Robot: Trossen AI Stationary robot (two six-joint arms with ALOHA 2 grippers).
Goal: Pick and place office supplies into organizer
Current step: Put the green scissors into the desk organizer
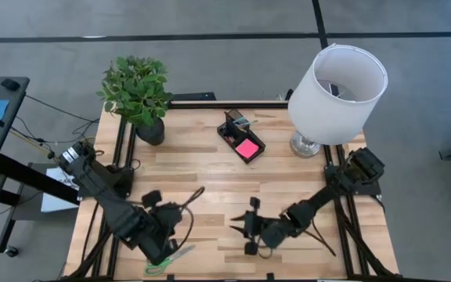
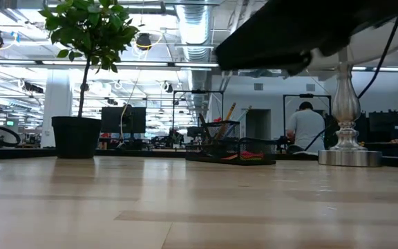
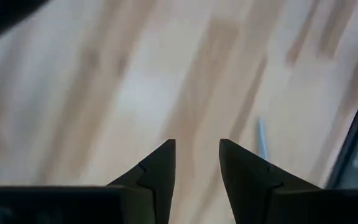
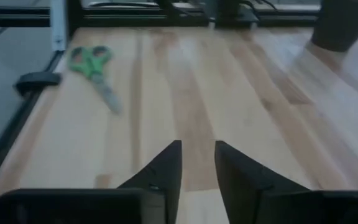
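Wooden table (image 1: 210, 168) | organizer (image 1: 239, 137) far centre, pink pad (image 1: 247, 149) in its tray | scissors (image 4: 92, 65) near-left edge | left gripper (image 3: 196, 163) above them, slightly parted, empty | right gripper (image 4: 197, 163) near centre, slightly parted, empty

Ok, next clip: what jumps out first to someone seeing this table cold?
Probably the big white lamp at the far right corner and the leafy potted plant at the far left, with the small black organizer between them holding a pink sticky-note pad. After that, both arms crouch low at the near edge, the left gripper and right gripper each empty, with green-handled scissors lying near the left one.
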